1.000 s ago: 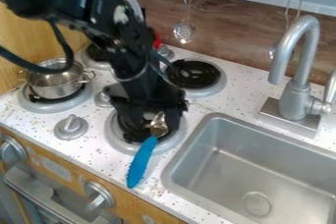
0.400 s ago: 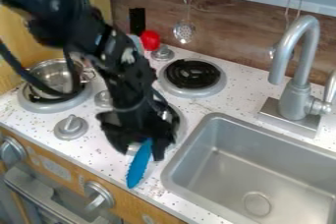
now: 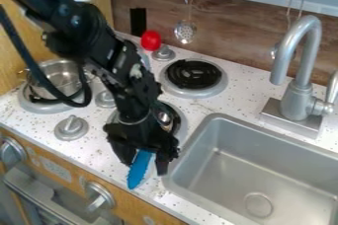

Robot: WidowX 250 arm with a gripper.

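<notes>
Gripper hung near counter's front edge, left of sink; jaws parted around blue-handled spoon; pot sat on front-left burner.

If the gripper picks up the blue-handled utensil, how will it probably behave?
The blue-handled utensil is probably stiff, since its handle looks straight. The wavy edge may help against slipping. The handle is long and narrow, so if the gripper takes it near one end, it could tip.
</notes>
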